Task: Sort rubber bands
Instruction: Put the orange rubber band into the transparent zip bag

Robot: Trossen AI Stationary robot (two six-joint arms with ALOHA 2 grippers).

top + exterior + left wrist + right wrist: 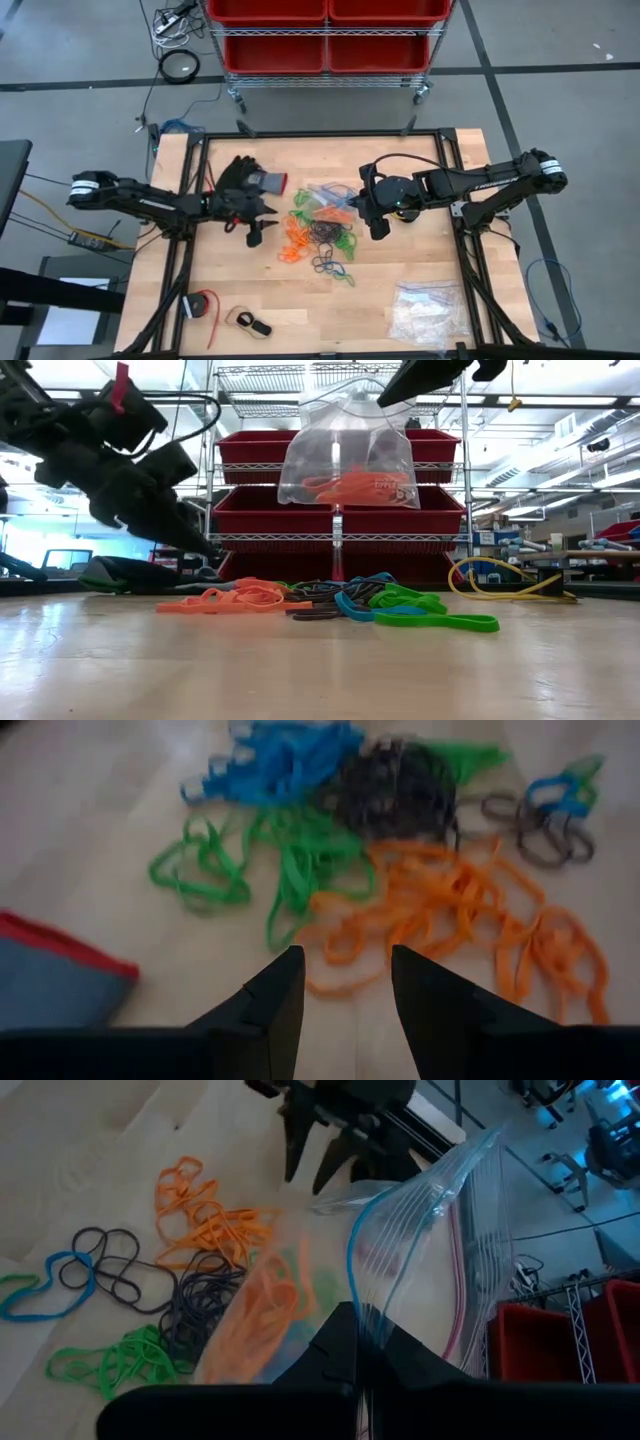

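nearest the front edge, at about 5 o'clock on the table [420,160], lies a clear packet of whitish pieces [428,312], and at 7 o'clock a small red item [205,304] and a dark loop [252,324]; both corners are well apart from the work, so there is free room at the front.

in the middle sit the rubber bands [322,232], a tangled heap of orange, green, blue and black. the left gripper [342,982] hovers at 9 o'clock of the heap, its fingers apart and holding nothing, aimed at the orange strands. the likely trouble: the loops overlap, so a pinch could drag up a green or black one with the orange, or scatter the heap. a grey and red glove [268,181] lies just beside that arm at 10 o'clock and could be nudged.

at 2 o'clock of the heap the right gripper [362,1348] is clamped on the rim of a clear bag [345,455], hanging above the table with orange bands already inside. held by one edge, its mouth may sag closed, and the two arms are near each other over the heap, so a drop-in could brush them together.

the far edge is bare wood, with red bins [325,48] beyond.
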